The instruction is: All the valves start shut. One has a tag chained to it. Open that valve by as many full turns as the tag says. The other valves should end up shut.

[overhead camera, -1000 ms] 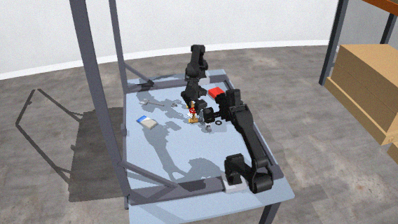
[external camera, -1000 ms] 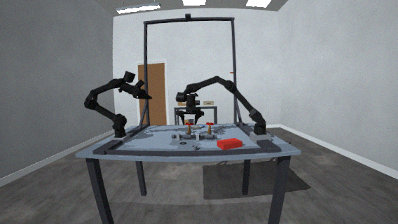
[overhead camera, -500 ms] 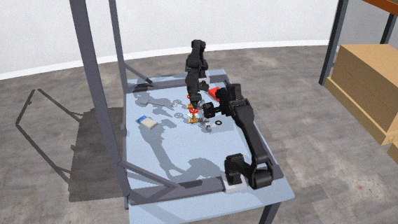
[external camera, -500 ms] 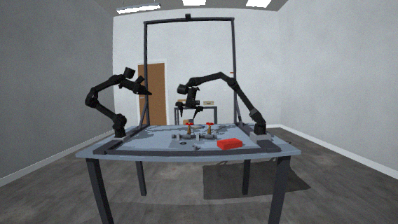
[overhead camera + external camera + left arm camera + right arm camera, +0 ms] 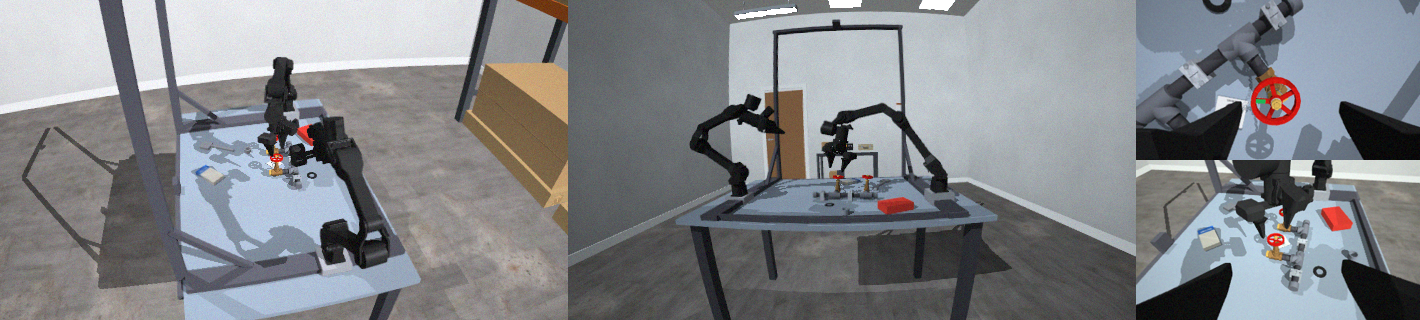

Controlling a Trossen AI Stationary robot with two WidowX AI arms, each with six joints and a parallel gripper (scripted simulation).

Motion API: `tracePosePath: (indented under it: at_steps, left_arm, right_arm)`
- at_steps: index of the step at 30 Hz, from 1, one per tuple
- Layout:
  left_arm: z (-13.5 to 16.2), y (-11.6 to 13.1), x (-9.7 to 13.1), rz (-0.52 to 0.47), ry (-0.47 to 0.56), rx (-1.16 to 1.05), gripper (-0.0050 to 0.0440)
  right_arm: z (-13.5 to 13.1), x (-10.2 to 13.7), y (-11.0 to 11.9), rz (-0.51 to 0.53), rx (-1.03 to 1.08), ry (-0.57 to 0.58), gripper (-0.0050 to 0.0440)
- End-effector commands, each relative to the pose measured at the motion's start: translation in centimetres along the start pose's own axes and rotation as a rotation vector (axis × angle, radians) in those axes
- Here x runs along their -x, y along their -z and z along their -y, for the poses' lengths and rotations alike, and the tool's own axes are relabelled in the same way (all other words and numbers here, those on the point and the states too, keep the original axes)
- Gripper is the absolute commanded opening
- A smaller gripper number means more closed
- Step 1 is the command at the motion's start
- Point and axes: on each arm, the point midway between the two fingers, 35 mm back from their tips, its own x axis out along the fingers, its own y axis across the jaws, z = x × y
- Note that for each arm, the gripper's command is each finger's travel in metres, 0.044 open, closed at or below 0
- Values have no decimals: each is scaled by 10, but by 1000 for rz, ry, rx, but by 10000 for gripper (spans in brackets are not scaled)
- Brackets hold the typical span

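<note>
Overhead, the left fingers (image 5: pixel 277 150) (image 5: pixel 839 167) stand open above the tagged valve (image 5: pixel 276 158) (image 5: pixel 838 178) (image 5: pixel 1276 101) (image 5: pixel 1275 241).

red handwheel (image 5: pixel 276 158) (image 5: pixel 838 177) (image 5: pixel 1297 101) (image 5: pixel 1275 234) with green-marked spoke, black ring (image 5: pixel 312 175) (image 5: pixel 829 204) (image 5: pixel 1217 10) (image 5: pixel 1314 271), red block (image 5: pixel 306 134) (image 5: pixel 896 205) (image 5: pixel 1336 218)
</note>
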Motion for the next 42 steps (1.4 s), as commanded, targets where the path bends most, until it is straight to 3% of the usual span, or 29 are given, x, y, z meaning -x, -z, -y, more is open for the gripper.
tracePosePath:
  at_steps: [1, 42]
  left_arm:
    - [5, -4, 11, 8, 25, -161, 391]
    - [2, 2, 6, -41, 15, -1928, 391]
  right_arm:
    - [-1, 4, -8, 20, 4, -3, 400]
    - [-1, 3, -5, 13, 3, -3, 400]
